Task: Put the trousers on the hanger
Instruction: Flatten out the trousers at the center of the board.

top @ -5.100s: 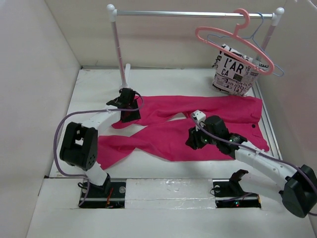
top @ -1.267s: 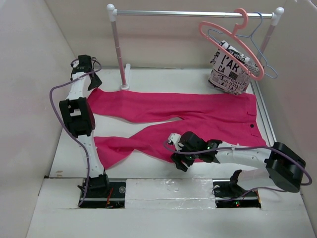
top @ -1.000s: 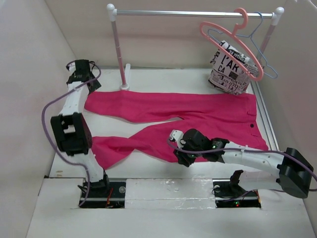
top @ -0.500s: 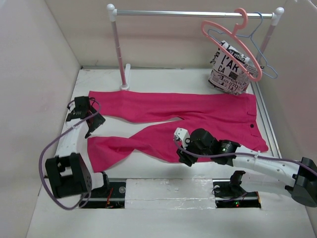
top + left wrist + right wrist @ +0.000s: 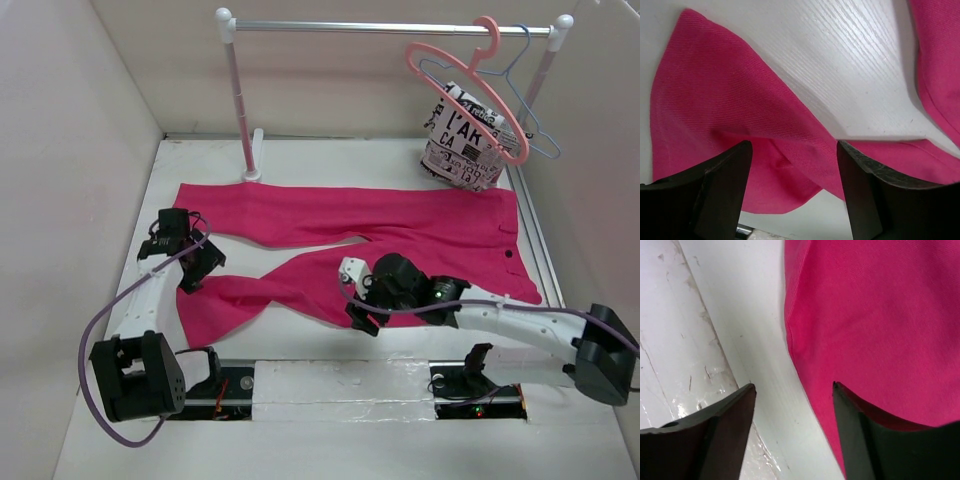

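Observation:
The magenta trousers [image 5: 400,225] lie flat on the table, waist at the right and both legs running left. The salmon-pink hanger [image 5: 470,95] hangs on the rail at the back right. My left gripper [image 5: 198,270] hovers open over the near leg's cuff end. In the left wrist view its jaws [image 5: 794,146] stand wide with a folded cuff of the trousers [image 5: 715,110] below them. My right gripper [image 5: 358,312] is open at the trousers' near edge. In the right wrist view its jaws [image 5: 794,386] straddle the edge of the trousers [image 5: 880,315], one finger over fabric, one over bare table.
A metal rail [image 5: 390,28] on two posts spans the back. A thin blue wire hanger [image 5: 537,125] hangs behind the pink one. A white bag with black lettering [image 5: 465,145] stands at the back right. Side walls close in the table [image 5: 300,160].
My left arm has swung back from the far left corner to the near leg's cuff. My right gripper has opened wider and shifted slightly left along the near edge.

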`<action>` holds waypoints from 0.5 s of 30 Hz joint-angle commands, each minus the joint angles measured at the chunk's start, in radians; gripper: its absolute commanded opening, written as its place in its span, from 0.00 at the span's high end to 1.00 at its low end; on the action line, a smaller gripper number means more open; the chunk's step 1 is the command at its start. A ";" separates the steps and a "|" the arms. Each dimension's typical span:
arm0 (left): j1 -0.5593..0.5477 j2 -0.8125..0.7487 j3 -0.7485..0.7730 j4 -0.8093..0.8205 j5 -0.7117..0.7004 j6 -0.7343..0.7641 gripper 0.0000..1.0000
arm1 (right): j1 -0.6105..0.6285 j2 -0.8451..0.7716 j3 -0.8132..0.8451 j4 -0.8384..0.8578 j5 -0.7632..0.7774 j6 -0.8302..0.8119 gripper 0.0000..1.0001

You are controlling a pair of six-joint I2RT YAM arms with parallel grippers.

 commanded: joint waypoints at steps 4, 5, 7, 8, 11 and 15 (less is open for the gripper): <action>-0.014 0.017 -0.015 0.017 0.023 -0.002 0.36 | -0.015 0.233 0.192 0.217 -0.159 -0.038 0.27; -0.014 0.038 -0.018 0.024 0.029 0.001 0.36 | -0.015 0.311 0.239 0.254 -0.164 -0.031 0.27; -0.029 0.066 -0.023 0.037 0.057 0.013 0.36 | -0.015 0.394 0.303 0.262 -0.178 -0.038 0.26; -0.044 0.084 -0.024 0.040 0.057 0.015 0.36 | -0.015 0.484 0.370 0.257 -0.184 -0.047 0.26; -0.102 0.121 -0.017 0.049 0.048 0.015 0.40 | -0.015 0.602 0.458 0.256 -0.242 -0.044 0.26; -0.121 0.127 -0.026 0.058 0.057 0.023 0.68 | -0.015 0.709 0.470 0.341 -0.285 0.011 0.28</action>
